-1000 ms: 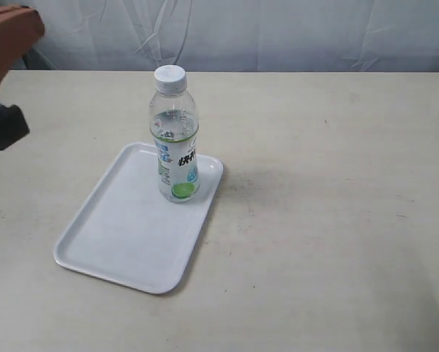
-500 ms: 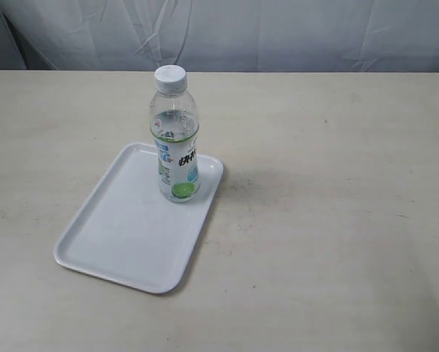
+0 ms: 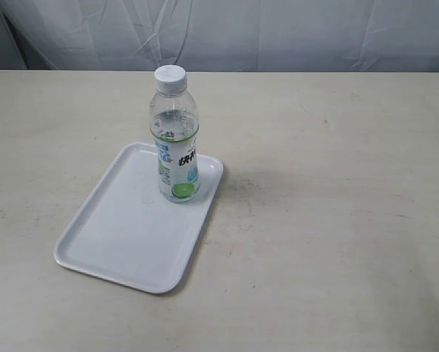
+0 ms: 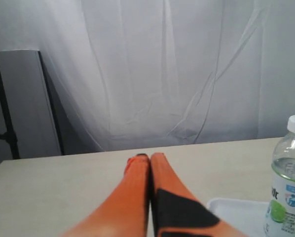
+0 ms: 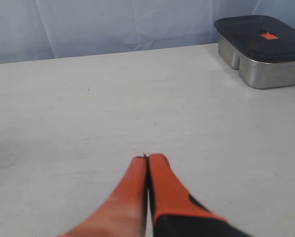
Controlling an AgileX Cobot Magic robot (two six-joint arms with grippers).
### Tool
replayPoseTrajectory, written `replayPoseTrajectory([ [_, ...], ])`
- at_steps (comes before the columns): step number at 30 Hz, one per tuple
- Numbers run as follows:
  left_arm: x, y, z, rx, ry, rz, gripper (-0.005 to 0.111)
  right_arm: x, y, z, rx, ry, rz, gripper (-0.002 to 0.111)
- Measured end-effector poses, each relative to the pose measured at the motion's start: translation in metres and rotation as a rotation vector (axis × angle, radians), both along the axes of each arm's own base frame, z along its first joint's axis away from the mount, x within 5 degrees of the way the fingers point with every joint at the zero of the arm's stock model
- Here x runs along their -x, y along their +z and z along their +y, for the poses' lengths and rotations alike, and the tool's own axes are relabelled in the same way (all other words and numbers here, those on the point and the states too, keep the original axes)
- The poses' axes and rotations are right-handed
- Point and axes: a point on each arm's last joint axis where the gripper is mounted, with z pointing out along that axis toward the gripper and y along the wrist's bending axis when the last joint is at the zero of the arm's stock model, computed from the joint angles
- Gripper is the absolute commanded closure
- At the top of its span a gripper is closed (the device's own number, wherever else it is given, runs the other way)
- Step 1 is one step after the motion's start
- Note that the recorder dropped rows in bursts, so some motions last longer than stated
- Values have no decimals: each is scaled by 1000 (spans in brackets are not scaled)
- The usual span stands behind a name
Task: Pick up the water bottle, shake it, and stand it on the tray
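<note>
In the exterior view the pale counter [image 3: 329, 242] fills the foreground. On it lies the white tray [image 3: 120, 238], flat, with its long side running away at a slant. The water bottle [image 3: 175, 139] stands upright on the tray's far right corner, just inside the low rim. Its white cap is on and its label with the green disc faces the camera. Behind the counter hangs a creased white curtain [image 3: 293, 33].

In the left wrist view the left tool [image 4: 150, 157] is nearest. Its two orange fingers are pressed flat together and grip nothing, and they reach out over the counter. Beyond the tips and off to one side stands the water bottle [image 4: 288, 187], well apart from the tool and partly cut by the frame edge. A corner of the tray [image 4: 229, 213] shows at its foot. Farther back are the curtain [image 4: 162, 74] and a dark pole [image 4: 2, 103].

In the right wrist view the right tool [image 5: 147, 158] is likewise clenched on nothing above the bare counter [image 5: 88, 108]. A steel lunch box [image 5: 258, 37] with a dark lid sits at the far corner, well apart from it.
</note>
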Motion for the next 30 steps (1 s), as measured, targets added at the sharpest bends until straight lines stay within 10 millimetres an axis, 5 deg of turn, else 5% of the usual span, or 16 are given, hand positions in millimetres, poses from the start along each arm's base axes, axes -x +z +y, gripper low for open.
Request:
replayPoseTrajectory([
  [23, -22, -77, 0, 7, 32, 129, 106, 0, 0, 0, 0, 0, 0, 106],
  [30, -24, -87, 0, 7, 32, 138, 106, 0, 0, 0, 0, 0, 0, 106],
])
